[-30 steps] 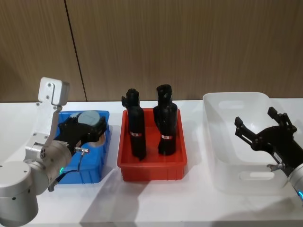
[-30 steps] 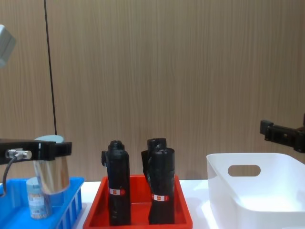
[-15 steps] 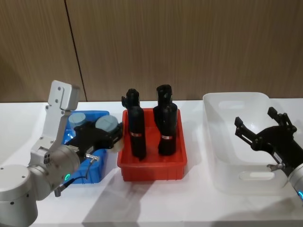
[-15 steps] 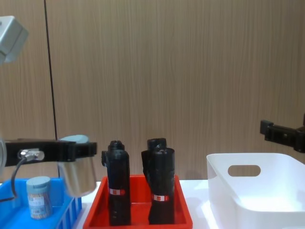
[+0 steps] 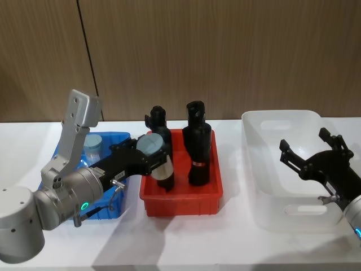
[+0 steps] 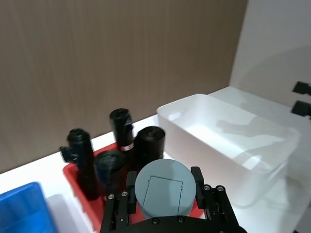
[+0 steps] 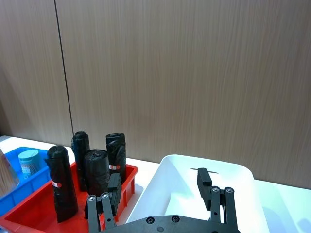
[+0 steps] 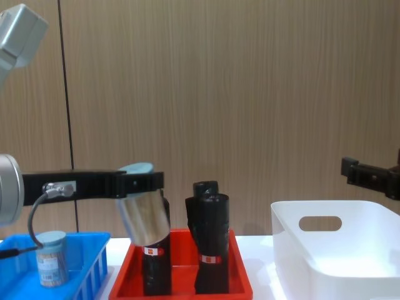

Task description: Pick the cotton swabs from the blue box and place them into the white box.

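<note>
Looking down from the head view, the left gripper (image 5: 148,158) has its fingers clamped on a cotton swab tub (image 5: 152,145), tilted and raised above the red tray (image 5: 180,202) among the black rolls (image 5: 198,148). A second tub (image 5: 93,148) stands in the blue box (image 5: 110,210), and the right gripper (image 5: 316,161) hangs over the white box (image 5: 282,217), fingers apart, all above the white tabletop (image 5: 237,243). The left wrist view shows the tub's pale blue lid (image 6: 164,188) gripped from both sides, the white box beyond. The right wrist view shows spread fingers (image 7: 203,180) above the white box; a blurred shape at its edge may be the held tub. The chest view has that tub clear of the tray floor.
</note>
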You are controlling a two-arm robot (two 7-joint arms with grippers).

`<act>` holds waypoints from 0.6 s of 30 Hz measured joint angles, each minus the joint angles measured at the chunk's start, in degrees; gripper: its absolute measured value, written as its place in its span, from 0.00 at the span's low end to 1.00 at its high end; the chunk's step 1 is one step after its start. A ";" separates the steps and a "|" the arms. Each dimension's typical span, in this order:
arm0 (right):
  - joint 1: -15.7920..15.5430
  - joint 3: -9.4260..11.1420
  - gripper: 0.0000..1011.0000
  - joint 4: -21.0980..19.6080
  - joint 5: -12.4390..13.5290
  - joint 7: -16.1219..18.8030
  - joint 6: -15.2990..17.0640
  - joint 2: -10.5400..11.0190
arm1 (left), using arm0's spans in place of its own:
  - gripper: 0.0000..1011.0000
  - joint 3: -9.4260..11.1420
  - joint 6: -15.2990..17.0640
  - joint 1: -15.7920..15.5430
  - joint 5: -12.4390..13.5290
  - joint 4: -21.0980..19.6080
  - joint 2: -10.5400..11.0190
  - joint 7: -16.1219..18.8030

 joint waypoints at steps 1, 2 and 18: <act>0.00 0.00 0.99 0.00 0.00 0.00 0.00 0.00 | 0.66 0.00 -0.25 -0.25 -0.09 0.34 -0.03 -1.05; 0.00 0.00 0.99 0.00 0.00 0.00 0.00 0.00 | 0.66 -0.01 -0.42 -0.49 -0.19 0.68 -0.06 -1.92; 0.00 0.00 0.99 0.00 0.00 0.00 0.00 0.00 | 0.66 0.28 -2.67 -8.26 -1.33 11.23 -1.58 -21.55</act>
